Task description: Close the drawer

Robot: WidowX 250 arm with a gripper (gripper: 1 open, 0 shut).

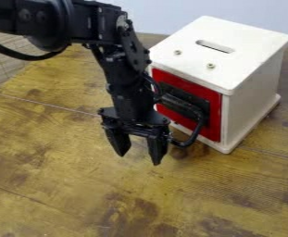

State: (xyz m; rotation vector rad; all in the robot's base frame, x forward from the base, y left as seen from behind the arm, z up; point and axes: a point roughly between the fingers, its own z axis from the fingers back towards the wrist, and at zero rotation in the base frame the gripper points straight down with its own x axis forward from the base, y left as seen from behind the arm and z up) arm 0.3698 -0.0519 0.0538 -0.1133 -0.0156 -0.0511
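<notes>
Now, tool (137, 146) spread wide, pointing down, drawer (183, 98) just beside, rightward.

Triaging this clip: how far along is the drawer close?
Done: the drawer looks nearly or fully in, its red front about flush with the cream box; I can't tell if it is seated. In hand: nothing; the gripper hangs open, pointing down at the wooden table, just left of the black loop handle. Left: perhaps a final push, then retreat.
</notes>
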